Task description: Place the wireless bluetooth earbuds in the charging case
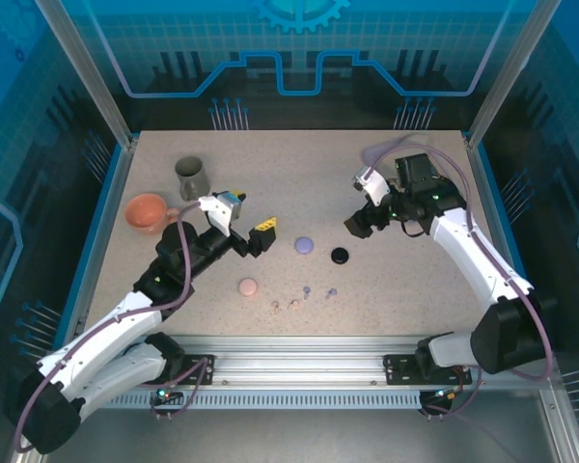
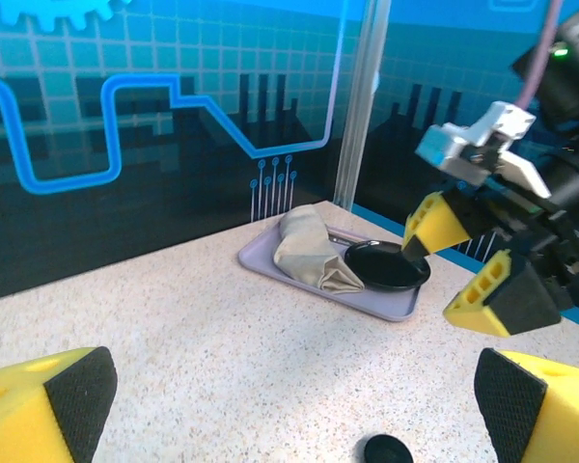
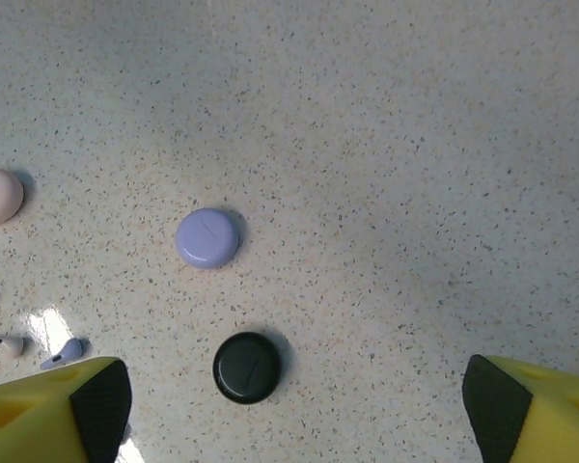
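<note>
Bare table rings the black case; the lavender case lies near, not touching.

speckled table with grey cup, orange bowl, pink case, lavender case, black case, tiny earbuds

A speckled beige table sits inside blue panel walls (gear and skyline graphics).

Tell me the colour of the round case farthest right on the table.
The case is black, clearest in the right wrist view.
</note>
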Tool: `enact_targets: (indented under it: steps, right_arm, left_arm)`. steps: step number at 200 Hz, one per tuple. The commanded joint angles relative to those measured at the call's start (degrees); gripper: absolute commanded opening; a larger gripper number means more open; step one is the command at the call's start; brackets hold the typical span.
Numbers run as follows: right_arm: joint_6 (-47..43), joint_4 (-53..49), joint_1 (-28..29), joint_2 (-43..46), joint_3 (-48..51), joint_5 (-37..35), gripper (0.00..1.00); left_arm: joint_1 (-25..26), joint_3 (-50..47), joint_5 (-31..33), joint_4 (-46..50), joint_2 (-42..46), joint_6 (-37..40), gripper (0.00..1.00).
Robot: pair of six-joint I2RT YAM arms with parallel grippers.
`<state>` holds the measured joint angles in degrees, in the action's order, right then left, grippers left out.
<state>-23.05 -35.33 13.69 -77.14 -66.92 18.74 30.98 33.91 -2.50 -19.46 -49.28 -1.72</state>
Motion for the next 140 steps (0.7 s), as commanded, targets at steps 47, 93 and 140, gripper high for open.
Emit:
enact_targets:
  steps: [47, 93, 140]
  right_arm:
    - [-4.9, 4.0, -0.9, 0.5, 1.1, 6.4, 1.0]
    - [-9.0, -0.7, 3.9, -6.2, -2.9, 3.4, 1.0]
    - [-14.2, -4.9, 9.6, -17.6, -9.7, -2.6, 1.0]
  left_arm:
    - [-2.1, -0.4, 3.3, 12.5, -0.2, -10.3, 0.99]
    - [-2.1, 1.4, 8.6, 26.0, -2.5, -12.7, 0.99]
    - [-2.3, 1.0, 13.7, 29.7, -3.0, -16.9, 0.99]
